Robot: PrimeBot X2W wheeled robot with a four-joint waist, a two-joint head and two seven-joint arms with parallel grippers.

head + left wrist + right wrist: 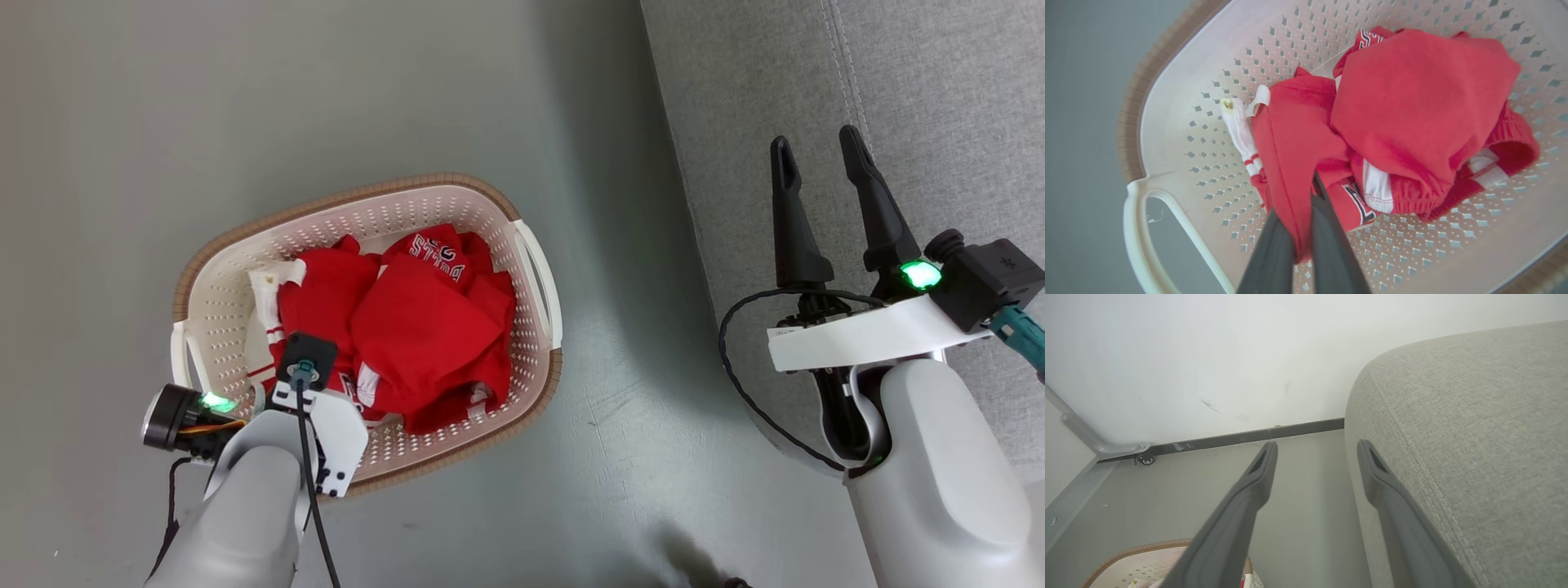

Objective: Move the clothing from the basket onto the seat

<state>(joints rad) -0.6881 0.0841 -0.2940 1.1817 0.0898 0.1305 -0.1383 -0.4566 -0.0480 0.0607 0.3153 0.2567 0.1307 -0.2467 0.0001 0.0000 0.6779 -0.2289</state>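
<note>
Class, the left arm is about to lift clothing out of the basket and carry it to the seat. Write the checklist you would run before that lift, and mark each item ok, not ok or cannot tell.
1. Left gripper shut on the clothing: ok, a red fold is pinched between its fingers.
2. Only one garment in the grip: cannot tell, the red pieces overlap.
3. Cloth free of the basket wall holes: cannot tell.
4. Right gripper out of the lift path: ok, it is open and away from the basket, by the seat.
5. Seat within the carry route: ok, it lies to the basket's right across bare floor.
</note>
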